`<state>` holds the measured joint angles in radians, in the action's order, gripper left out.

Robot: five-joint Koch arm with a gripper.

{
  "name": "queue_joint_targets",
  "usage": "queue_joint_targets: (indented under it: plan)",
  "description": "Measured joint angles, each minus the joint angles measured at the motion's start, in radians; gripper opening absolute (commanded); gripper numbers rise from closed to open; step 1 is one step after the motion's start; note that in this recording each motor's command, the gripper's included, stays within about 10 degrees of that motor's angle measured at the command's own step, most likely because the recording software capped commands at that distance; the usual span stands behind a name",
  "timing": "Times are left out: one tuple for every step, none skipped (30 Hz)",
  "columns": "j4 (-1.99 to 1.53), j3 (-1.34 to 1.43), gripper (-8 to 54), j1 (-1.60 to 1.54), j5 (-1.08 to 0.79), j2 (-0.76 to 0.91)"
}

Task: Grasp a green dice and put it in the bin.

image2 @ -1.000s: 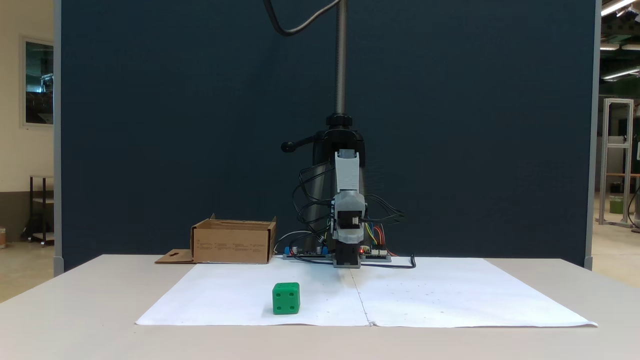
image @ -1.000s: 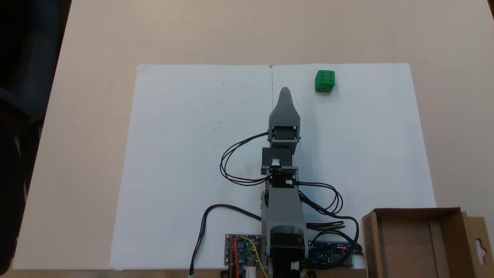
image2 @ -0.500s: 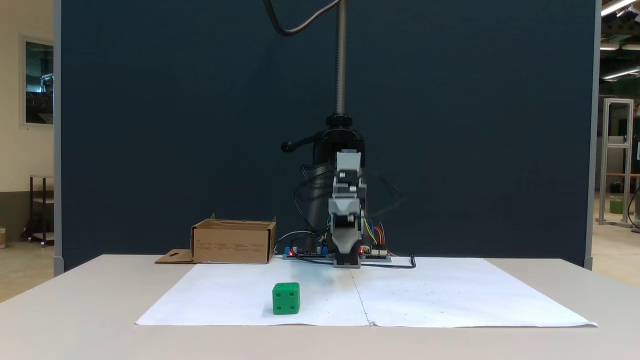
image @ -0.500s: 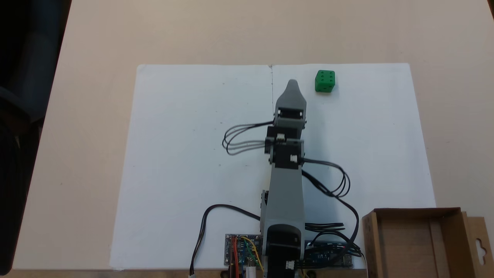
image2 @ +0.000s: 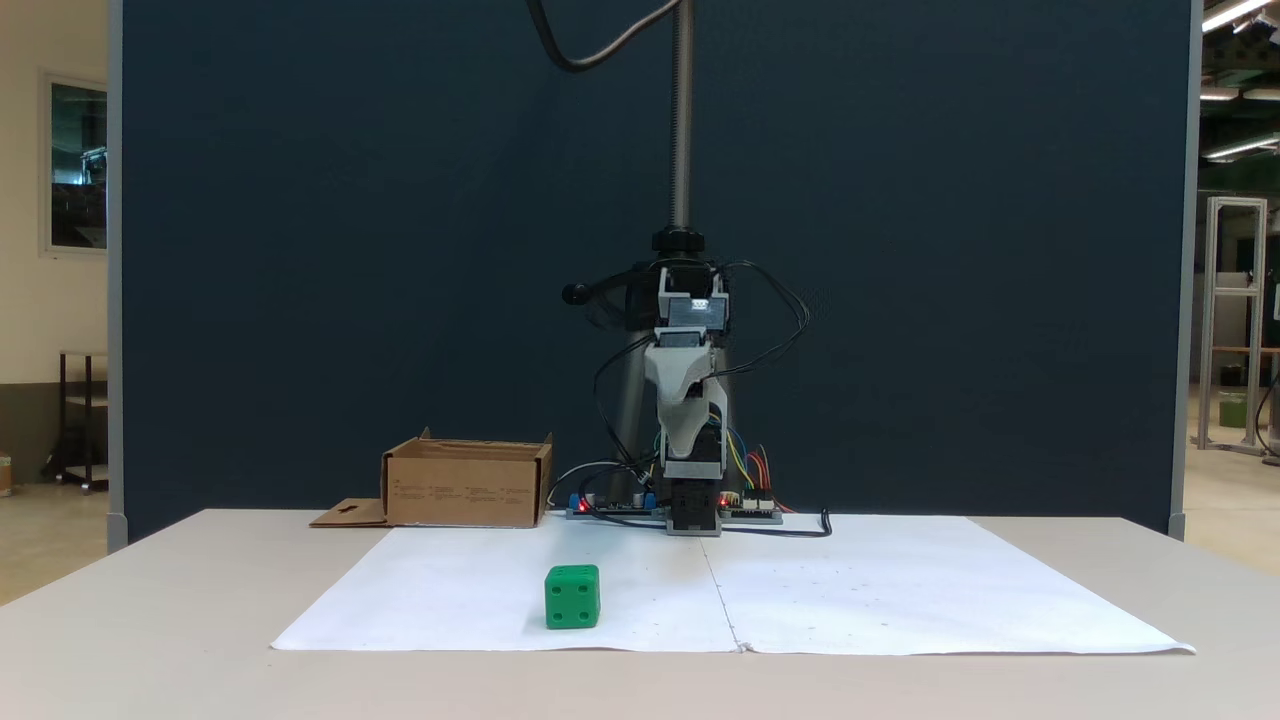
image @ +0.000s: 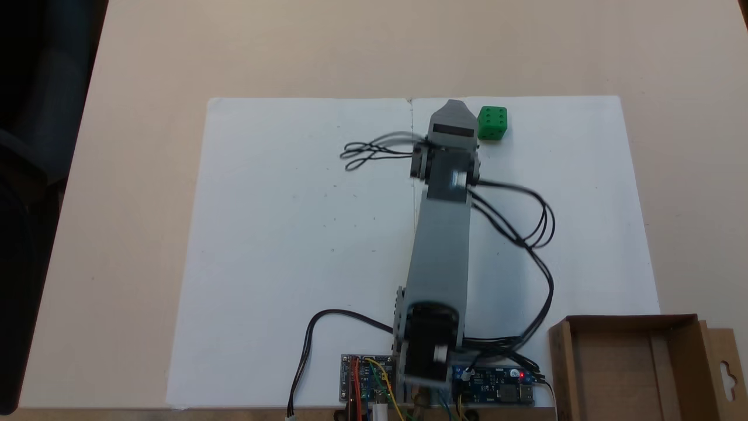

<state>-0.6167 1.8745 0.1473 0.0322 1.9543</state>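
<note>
the dice [image: 492,123] is being reached for; nothing is being gripped yet. in the view from above, the fingers [image: 450,109] are being held just beside the dice, on its left, near the far edge of the white paper [image: 280,234] that is lying on the worktop [image: 128,175]. in the front view the fingers [image2: 684,452] are being carried well above the worktop, pointing forward and tilted down, while the dice [image2: 572,597] is sitting on the paper near its front edge and left of its centre seam. the two fingers are being seen one behind the other, so whether they are apart or together cannot be told.

for the step to be done well, the fingers are probably needing to be swung further toward the dice until they are centred over it, opened wider than the cube, and only then lowered, so that two opposite flat faces are being pressed squarely. a descent begun off-centre is likely to be nudging the dice across the smooth paper.

the dice is a cube, so no long axis is being offered. it is resting flat, the six-pip face being turned upward and a four-pip face toward the front camera; its sides are lying roughly parallel to the paper's edges.

the bin [image: 631,365] is standing open at the near right corner of the worktop in the view from above, beside the arm's base, well apart from the dice.
</note>
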Motion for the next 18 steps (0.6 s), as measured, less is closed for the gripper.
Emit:
queue_joint_targets:
  plan:
    - [-0.049,-0.052,43.1,0.009,0.000,-0.035]
    - [-0.097,-0.103,43.2,0.015,0.000,-0.071]
    - [-0.149,-0.152,43.1,0.018,0.000,-0.100]
    - [-0.198,-0.196,43.1,0.025,0.000,-0.129]
    - [-0.247,-0.247,43.1,0.032,0.000,-0.158]
    - [-0.291,-0.288,43.1,0.041,0.000,-0.187]
    - [-0.339,-0.344,43.1,0.055,0.000,-0.225]
    - [-0.382,-0.399,43.1,0.066,-0.002,-0.265]
    - [-0.422,-0.448,43.1,0.078,0.000,-0.305]
    - [-0.460,-0.482,43.1,0.094,0.000,-0.339]
    - [-0.497,-0.518,43.1,0.103,0.000,-0.371]
    - [-0.523,-0.557,43.1,0.114,0.000,-0.396]
    - [-0.537,-0.588,43.1,0.120,0.000,-0.416]
    - [-0.540,-0.618,43.1,0.129,0.000,-0.434]
    - [-0.545,-0.650,43.1,0.138,0.000,-0.456]
    - [-0.545,-0.681,43.1,0.149,0.000,-0.477]
    - [-0.545,-0.707,43.1,0.156,0.000,-0.495]
    - [-0.545,-0.729,43.1,0.161,0.000,-0.511]
